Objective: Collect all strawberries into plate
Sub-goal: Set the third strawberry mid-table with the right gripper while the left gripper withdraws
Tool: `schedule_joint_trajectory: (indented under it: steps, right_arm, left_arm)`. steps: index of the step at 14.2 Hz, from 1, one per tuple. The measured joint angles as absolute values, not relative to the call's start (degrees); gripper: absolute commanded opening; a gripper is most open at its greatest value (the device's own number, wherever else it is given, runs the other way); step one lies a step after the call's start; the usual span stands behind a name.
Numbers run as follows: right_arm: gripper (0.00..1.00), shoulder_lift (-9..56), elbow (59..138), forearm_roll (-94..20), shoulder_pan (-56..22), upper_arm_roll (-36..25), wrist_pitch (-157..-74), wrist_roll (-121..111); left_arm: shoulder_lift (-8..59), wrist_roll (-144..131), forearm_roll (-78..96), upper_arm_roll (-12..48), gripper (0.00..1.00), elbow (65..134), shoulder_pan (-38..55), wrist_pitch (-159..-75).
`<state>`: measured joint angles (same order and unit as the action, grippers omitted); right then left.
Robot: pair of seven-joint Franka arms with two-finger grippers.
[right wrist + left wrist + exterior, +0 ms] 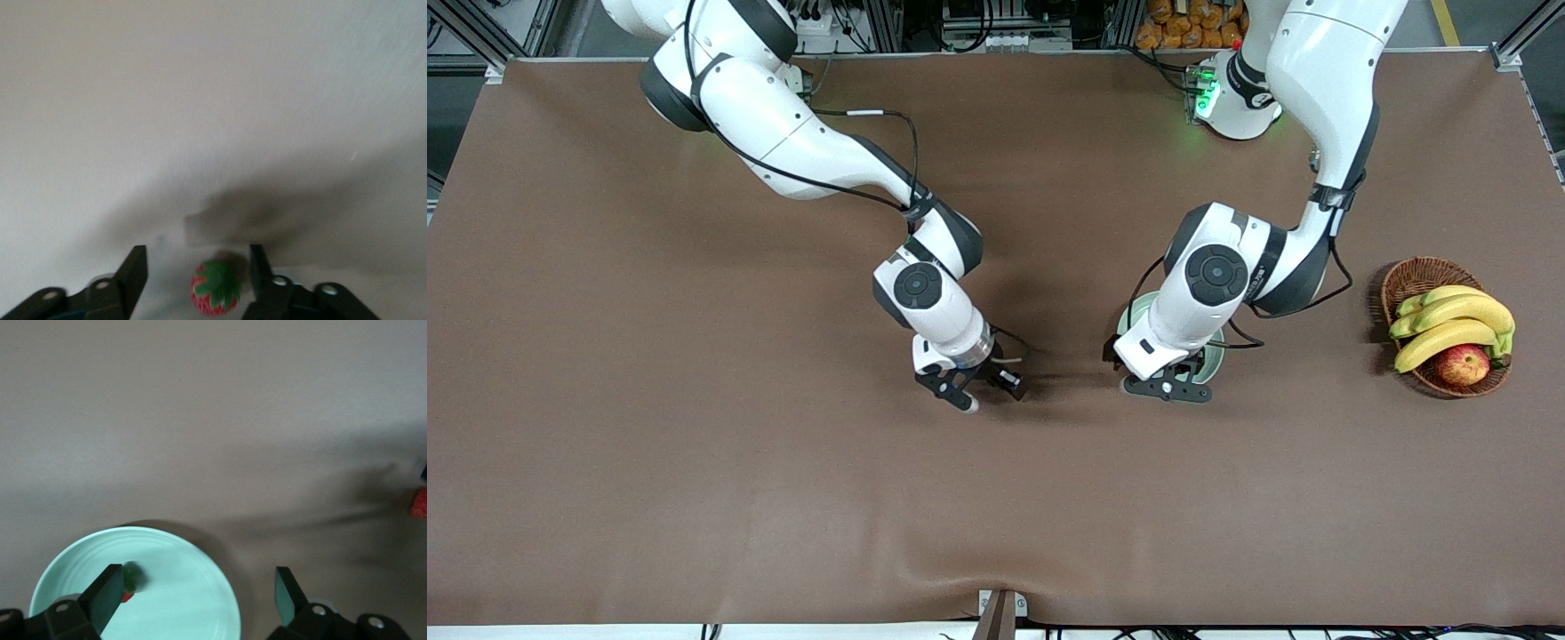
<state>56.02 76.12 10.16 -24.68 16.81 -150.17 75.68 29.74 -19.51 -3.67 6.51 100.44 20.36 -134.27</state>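
Note:
The pale mint-green plate (1214, 363) sits mid-table, mostly hidden under my left arm. My left gripper (1169, 388) hangs open and empty over its edge nearer the front camera. In the left wrist view (197, 597) the plate (180, 600) holds one strawberry (128, 584), half hidden by a finger (107, 597). My right gripper (971, 391) is low over the table, beside the plate toward the right arm's end. It is open (198, 270), with a strawberry (215, 288) lying on the table between its fingers. A strawberry also shows at the left wrist view's edge (419, 503). A third is not in view.
A brown wicker basket (1421, 274) with bananas (1449, 320) and a red-yellow apple (1463, 364) stands toward the left arm's end of the table. The brown table top is smooth at the edge nearest the front camera.

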Motion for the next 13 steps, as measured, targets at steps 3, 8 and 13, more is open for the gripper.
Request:
schedule_joint_trajectory:
  steps: [3, 8, 13]
  right_arm:
    - [1.00, 52.45, 74.68, 10.16, -19.79, 17.87, -139.10, 69.89]
    - [1.00, 47.65, 74.52, 10.17, 1.26, 32.62, -121.97, 53.39]
    - [1.00, 45.82, 75.11, 16.21, 25.80, 51.92, -106.21, 43.19]
  left_arm:
    - [31.29, -19.53, -3.67, 6.85, 1.00, 98.12, 20.88, -134.56]
    - [37.88, -22.13, -3.62, 7.13, 1.00, 91.81, 26.25, -140.27]
    - [44.47, -22.76, -3.62, 7.14, 1.00, 90.33, 28.87, -154.32]
